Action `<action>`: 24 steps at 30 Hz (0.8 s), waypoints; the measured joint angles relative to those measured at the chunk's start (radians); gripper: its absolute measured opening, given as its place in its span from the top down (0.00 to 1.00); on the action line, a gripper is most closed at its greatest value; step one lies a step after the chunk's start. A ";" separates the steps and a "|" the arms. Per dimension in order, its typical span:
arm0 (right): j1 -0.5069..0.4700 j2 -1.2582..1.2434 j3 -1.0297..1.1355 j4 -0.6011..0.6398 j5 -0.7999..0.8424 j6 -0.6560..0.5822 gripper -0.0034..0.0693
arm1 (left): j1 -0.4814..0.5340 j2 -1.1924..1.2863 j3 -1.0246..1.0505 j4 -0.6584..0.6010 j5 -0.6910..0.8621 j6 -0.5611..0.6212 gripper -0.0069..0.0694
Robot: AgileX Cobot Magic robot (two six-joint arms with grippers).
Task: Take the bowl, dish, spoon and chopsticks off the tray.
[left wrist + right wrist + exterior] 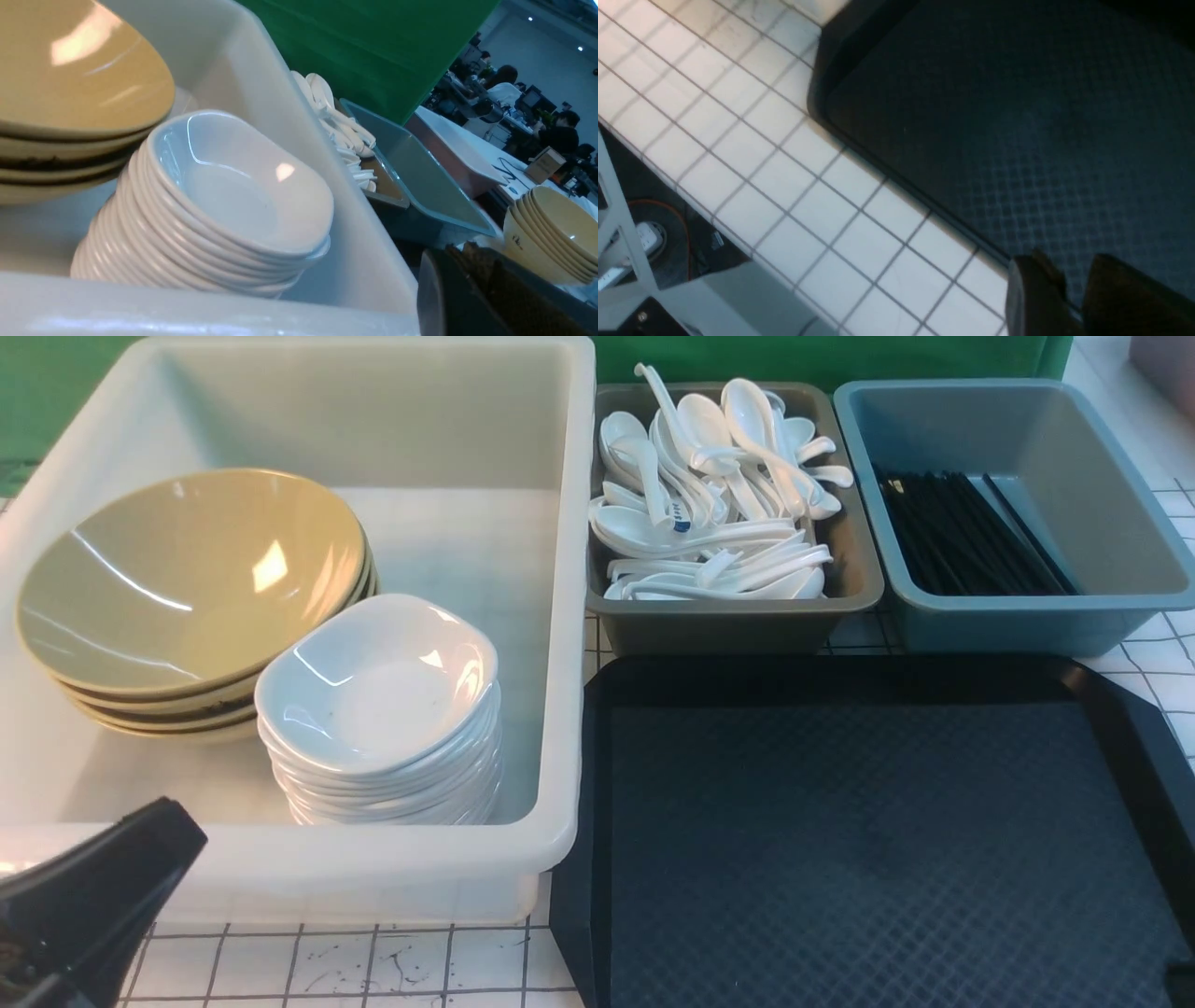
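Presently: tray (pixel 868 840) bare; bowl (pixel 187 574) and dish (pixel 373 686) stacked at ten o'clock in tub (pixel 569 616); left gripper (pixel 89 905) shut and empty, right gripper (pixel 1069 298) slightly open.

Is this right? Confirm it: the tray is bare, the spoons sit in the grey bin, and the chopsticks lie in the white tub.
One error. The chopsticks lie in the blue-grey bin, not the white tub, as the front view shows. The rest stands.

Right wrist cam: tray (pixel 1017 116) fills upper right of frame, crosshatch surface bare, raised rim running diagonally. White gridded tabletop (pixel 752 154) left and below. Right gripper (pixel 1078 298) at bottom right; narrow gap between its dark fingers (pixel 1031 298). Power strip (pixel 644 235) on floor, lower left.
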 joint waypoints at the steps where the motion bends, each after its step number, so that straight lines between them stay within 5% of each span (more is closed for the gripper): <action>1: 0.000 0.000 0.000 0.000 0.007 0.000 0.72 | 0.000 0.000 0.001 0.000 0.009 0.000 0.91; 14: -0.010 -0.003 0.000 -0.008 0.029 -0.004 0.70 | 0.000 0.000 0.001 0.000 0.195 0.000 0.91; 18: -0.152 -0.033 0.031 -0.052 -0.030 -0.042 0.70 | 0.000 0.000 0.002 0.000 0.259 0.000 0.91; 24: -0.565 -0.214 0.390 0.082 -0.492 -0.258 0.84 | 0.000 0.000 0.004 0.000 0.342 0.000 0.91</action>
